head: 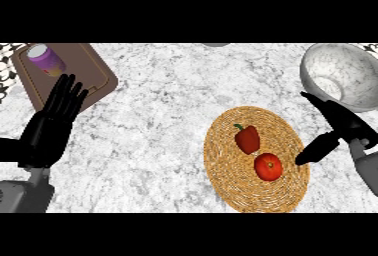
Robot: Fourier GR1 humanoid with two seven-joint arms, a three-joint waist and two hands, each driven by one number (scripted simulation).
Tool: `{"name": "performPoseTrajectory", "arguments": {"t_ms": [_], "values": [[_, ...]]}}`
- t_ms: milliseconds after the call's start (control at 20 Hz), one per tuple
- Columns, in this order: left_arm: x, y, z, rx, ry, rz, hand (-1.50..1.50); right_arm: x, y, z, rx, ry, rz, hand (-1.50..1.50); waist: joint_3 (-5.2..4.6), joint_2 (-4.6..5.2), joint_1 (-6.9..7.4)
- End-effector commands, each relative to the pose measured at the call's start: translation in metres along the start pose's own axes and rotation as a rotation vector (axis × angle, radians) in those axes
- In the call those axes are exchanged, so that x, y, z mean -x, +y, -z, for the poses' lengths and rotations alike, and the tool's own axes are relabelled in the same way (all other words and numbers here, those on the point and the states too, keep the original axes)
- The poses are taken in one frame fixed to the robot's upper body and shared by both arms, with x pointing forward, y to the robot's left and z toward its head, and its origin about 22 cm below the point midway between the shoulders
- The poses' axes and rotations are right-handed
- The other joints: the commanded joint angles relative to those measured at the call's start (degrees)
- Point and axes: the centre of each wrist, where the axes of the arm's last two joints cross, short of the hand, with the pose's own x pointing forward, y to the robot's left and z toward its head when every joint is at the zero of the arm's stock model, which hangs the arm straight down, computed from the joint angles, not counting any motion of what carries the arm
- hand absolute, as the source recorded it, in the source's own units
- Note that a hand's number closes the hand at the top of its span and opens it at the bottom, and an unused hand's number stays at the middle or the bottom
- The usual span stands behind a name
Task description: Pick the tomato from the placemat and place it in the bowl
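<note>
— Where is the tomato (269,166) found?
— On the woven placemat (229,175), near a red pepper (248,138), just left of the right robot hand (341,131), whose fingers are spread and hold nothing.
— And the bowl (347,75)?
— Seen far right on the desk (162,125). The left robot hand (50,130) rests open at the left.

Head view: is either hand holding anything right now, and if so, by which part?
Nothing is held. The right hand is open beside the placemat, clear of the tomato lying on it. The left hand rests open at the view's left.
</note>
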Motion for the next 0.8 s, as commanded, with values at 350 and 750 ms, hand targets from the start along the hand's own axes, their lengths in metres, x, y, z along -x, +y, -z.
{"name": "performPoseTrajectory", "arguments": {"t_ms": [350, 750], "values": [[0.001, -0.003, -0.009, -0.033, 0.002, 0.0, 0.0, -0.097, -0.024, -0.007, -0.38, 0.117, -0.195, -1.5, 0.28, -0.38, -1.96], [0.018, -0.003, 0.004, -0.032, 0.005, -0.007, 0.0, -0.102, -0.005, -0.011, -0.399, 0.118, -0.136, -1.5, 0.29, -0.3, -2.96]]}}
